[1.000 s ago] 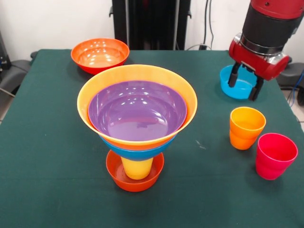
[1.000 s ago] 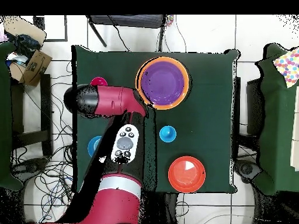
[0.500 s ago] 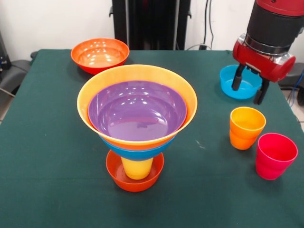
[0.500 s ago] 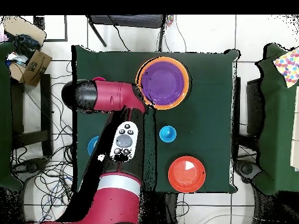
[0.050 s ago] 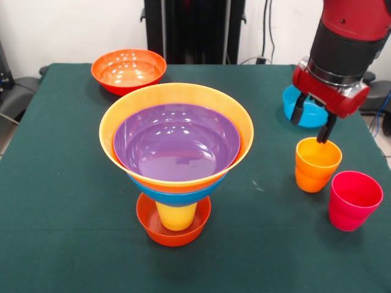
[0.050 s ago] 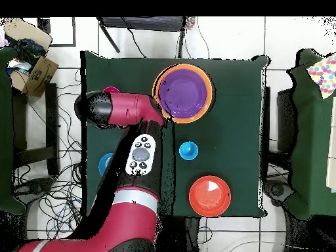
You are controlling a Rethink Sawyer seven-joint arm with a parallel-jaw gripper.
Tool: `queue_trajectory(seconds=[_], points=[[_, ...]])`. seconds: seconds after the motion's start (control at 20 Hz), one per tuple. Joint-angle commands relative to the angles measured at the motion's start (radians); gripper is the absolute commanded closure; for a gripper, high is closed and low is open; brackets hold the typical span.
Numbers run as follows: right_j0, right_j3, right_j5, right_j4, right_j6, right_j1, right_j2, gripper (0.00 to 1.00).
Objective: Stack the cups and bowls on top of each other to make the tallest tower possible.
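The tower [image 5: 176, 143] stands mid-table: a small red-orange bowl [image 5: 174, 232] at the base, a yellow cup [image 5: 176, 217] in it, then blue, light orange and purple bowls flaring above. From overhead the tower [image 6: 183, 92] shows purple inside an orange rim. An orange cup [image 5: 316, 163] and a pinkish red cup [image 5: 354, 199] stand upright at the right. My gripper [image 5: 309, 129] hangs open and empty just behind the orange cup, one fingertip [image 5: 322, 137] over its far rim. The small teal-blue bowl [image 5: 308, 113] lies behind the gripper. Overhead, the arm hides the gripper.
A medium red-orange bowl [image 5: 128, 69] sits at the far left corner, seen overhead as the red-orange bowl [image 6: 210, 195]. A blue cup [image 6: 189, 150] stands between it and the tower in the overhead view. The green table's edge [image 5: 382, 152] runs close to the cups.
The gripper has moved a little toward the front, from over the teal-blue bowl to the far rim of the orange cup. It stays open. No object has moved.
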Motion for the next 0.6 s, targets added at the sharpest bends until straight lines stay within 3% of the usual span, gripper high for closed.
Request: queue_trajectory(seconds=[0.05,0.6], points=[[0.006,0.028,-0.036,-0.047,0.05,0.065,0.044,0.0],[-0.011,0.05,-0.095,-0.044,0.014,0.079,0.08,0.0]])
